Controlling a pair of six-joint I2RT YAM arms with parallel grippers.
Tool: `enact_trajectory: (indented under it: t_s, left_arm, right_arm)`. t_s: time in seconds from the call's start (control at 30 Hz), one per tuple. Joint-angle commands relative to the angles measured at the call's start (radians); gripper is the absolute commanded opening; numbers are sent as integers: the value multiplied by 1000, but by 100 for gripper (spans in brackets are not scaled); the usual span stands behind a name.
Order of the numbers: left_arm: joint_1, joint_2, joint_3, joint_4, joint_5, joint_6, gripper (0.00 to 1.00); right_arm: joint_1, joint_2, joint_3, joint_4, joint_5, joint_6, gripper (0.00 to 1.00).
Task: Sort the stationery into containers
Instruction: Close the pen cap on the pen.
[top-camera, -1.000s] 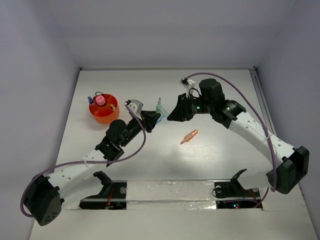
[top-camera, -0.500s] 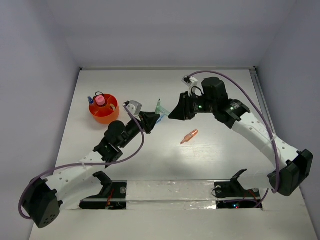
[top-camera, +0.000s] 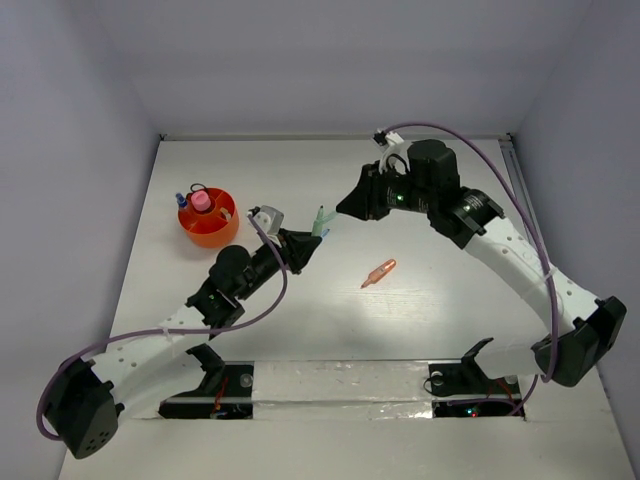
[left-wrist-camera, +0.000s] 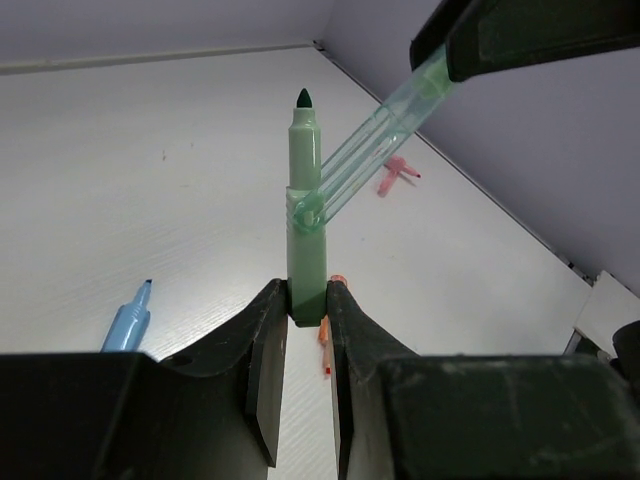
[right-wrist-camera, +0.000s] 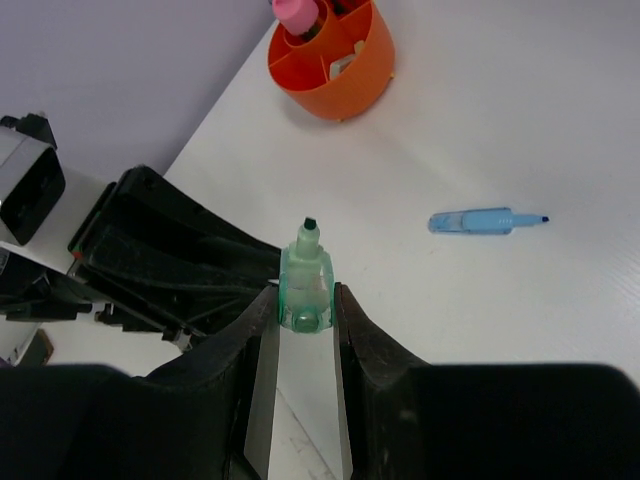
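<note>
Left tool (left-wrist-camera: 307, 300) pinches green marker (left-wrist-camera: 305, 200) | right tool (right-wrist-camera: 303, 312) pinches cap (right-wrist-camera: 305, 272) | we judge capping underway; next, align cap onto marker

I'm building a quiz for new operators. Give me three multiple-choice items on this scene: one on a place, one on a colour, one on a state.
1. The orange marker lies: A) in a box; B) on the table; C) in a hand.
2. The capless marker in the left hand is: A) green; B) pink; C) black.
3. The right hand is: A) open, empty; B) shut on scissors; C) shut on the clear green cap.
Key: 1B, it lies loose on the white top; 2A, its barrel shows green; 3C, the cap sits pinched in it.
</note>
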Motion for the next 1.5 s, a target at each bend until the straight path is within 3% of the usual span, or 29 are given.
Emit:
enact_trajectory:
  t_s: [0.0, 0.6, 0.83, 1.23, 1.47]
  left_arm:
    - [-8, -24, -10, 40, 66, -25, 0]
    - [-18, -16, 26, 41, 79, -19, 0]
    - [-18, -42, 34, 60, 22, -66, 0]
    - [-18, -29, 68, 136, 40, -85, 0]
    - [-18, -53, 72, 128, -44, -103, 0]
  right_arm:
    - [-21, 27, 62, 124, 85, -30, 1]
    - [-21, 148, 136, 133, -28, -25, 1]
    - [-12, 122, 68, 142, -24, -27, 1]
    - [15, 140, -19, 185, -79, -1, 0]
    - [37, 79, -150, 242, -80, 30, 0]
